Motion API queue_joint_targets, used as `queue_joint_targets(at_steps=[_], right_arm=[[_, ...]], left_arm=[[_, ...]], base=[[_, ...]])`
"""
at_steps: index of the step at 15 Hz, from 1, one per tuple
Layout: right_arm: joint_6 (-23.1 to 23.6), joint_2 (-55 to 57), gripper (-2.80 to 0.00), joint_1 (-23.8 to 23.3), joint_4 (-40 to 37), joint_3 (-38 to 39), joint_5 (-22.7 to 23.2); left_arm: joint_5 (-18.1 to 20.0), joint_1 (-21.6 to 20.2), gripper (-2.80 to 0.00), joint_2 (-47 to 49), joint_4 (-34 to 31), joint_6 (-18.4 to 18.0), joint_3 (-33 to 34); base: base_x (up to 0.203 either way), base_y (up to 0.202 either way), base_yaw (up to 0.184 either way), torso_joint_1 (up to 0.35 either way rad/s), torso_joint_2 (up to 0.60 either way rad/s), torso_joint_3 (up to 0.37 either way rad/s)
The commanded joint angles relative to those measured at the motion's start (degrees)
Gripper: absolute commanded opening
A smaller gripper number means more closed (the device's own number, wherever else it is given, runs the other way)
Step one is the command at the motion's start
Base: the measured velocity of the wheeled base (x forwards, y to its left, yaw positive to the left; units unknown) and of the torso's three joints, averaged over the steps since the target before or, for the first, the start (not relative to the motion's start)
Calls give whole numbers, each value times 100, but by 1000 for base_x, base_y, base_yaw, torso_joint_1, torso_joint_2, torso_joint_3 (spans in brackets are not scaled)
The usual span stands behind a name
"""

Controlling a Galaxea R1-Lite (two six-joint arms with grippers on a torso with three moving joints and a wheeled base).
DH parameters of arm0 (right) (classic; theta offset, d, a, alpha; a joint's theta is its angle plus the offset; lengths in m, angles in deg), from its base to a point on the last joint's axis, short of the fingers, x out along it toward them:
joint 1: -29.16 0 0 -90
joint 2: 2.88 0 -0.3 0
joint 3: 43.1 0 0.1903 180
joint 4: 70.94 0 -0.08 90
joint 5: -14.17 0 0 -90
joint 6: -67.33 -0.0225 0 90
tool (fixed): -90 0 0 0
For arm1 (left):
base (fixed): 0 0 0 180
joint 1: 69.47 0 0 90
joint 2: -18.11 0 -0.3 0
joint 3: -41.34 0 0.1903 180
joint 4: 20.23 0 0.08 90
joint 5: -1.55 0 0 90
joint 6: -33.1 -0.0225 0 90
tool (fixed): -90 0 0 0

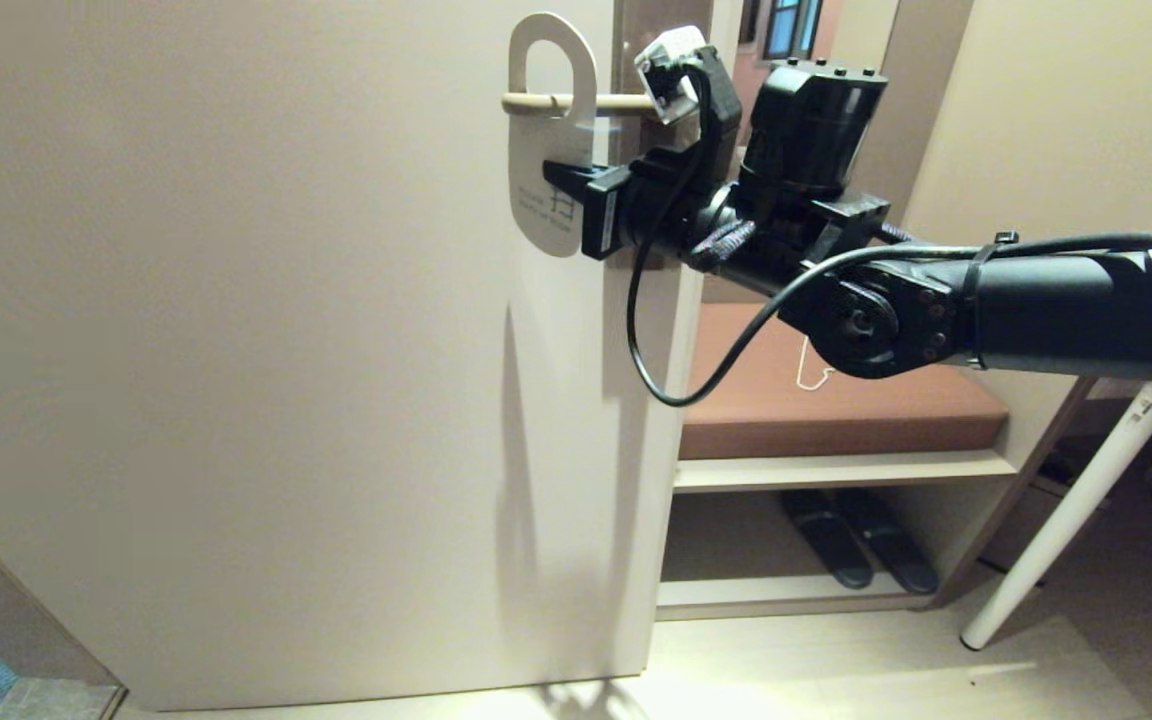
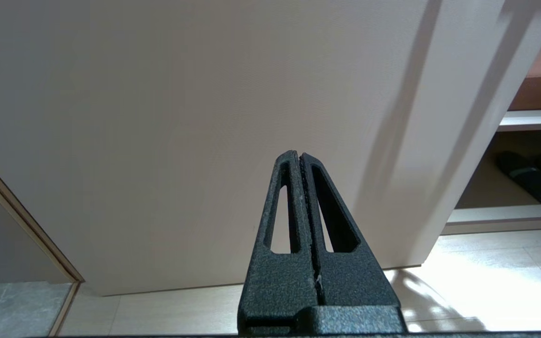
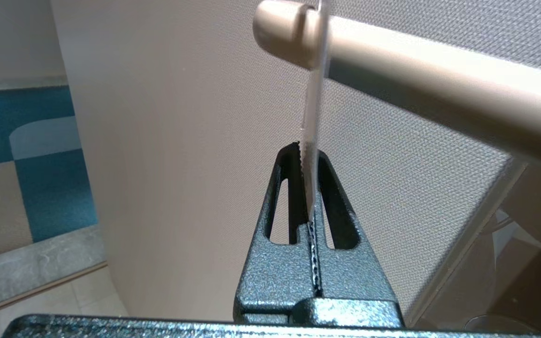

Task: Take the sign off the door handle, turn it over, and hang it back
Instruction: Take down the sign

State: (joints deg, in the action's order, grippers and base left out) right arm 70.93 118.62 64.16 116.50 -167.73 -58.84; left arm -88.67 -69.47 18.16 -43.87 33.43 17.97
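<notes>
Nearest the head camera, the right arm (image 1: 1036,300) is stretched in from the right side toward the door (image 1: 236,350). At its tip the right end effector (image 1: 564,182) is clenched on the lower half of the sign (image 1: 548,140); in the right wrist view the sign is seen edge-on as a thin white strip (image 3: 312,117), pinched between the two fingers (image 3: 294,188) of the end effector (image 3: 309,162). The sign is hung by its oval hole on the door handle (image 1: 576,101), with its white face turned outward and faint print low down. The handle is seen in the right wrist view as a cream bar with a rounded end (image 3: 416,84), passing through the sign just short of that end. A black cable (image 1: 656,330) is looped below the wrist.

The left end effector (image 2: 299,157) is seen only in the left wrist view, clenched on nothing and held before the plain door panel (image 2: 204,117), well above the floor (image 2: 463,272).

Beyond the door edge, a brown cushioned bench (image 1: 836,400) is set over a shelf, with dark slippers (image 1: 856,550) lying beneath. A white desk leg (image 1: 1076,510) is slanted at the right.
</notes>
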Motion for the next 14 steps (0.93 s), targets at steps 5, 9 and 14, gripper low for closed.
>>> queue_joint_targets(at_steps=[5, 9, 14], right_arm=[[69, 66, -280, 80, 31, 59, 14], [106, 75, -280, 253, 31, 63, 29], [80, 137, -280, 332, 171, 90, 41]], left_arm=[[3, 0, -280, 4, 0, 2, 0], [-4, 0, -280, 4, 0, 2, 0], [-4, 0, -280, 4, 0, 2, 0]], base=[[0, 0, 0, 0, 0, 0], [0, 0, 0, 0, 0, 0], [0, 0, 0, 0, 0, 0]])
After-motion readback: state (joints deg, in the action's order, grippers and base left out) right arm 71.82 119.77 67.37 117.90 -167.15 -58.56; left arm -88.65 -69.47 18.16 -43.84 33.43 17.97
